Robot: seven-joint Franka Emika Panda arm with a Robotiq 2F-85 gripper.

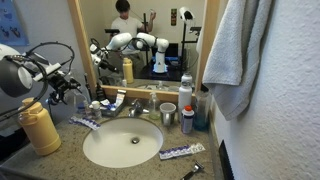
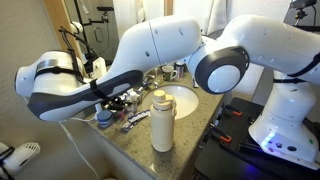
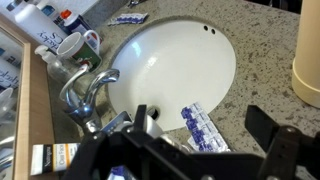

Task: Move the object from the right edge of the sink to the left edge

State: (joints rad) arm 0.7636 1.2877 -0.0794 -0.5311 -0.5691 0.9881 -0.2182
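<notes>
A flat purple-blue strip with white patches (image 3: 203, 130) lies on the granite at the rim of the white oval sink (image 3: 175, 60), beside the faucet. It also shows in an exterior view (image 1: 84, 122). My gripper (image 3: 205, 116) hangs open well above the counter, not touching the strip. The gripper shows in both exterior views (image 1: 72, 92) (image 2: 120, 100). A slimmer purple-white strip (image 1: 182, 152) lies on the opposite edge of the sink, seen far off in the wrist view (image 3: 128, 19).
A chrome faucet (image 3: 85, 95) stands close to the gripper. A cream-yellow bottle (image 1: 40, 125) is beside it on the counter. A mug (image 3: 72, 45), bottles (image 1: 185, 100) and a small dark razor-like item (image 1: 192, 172) stand around the sink. A towel (image 1: 240, 50) hangs on the wall.
</notes>
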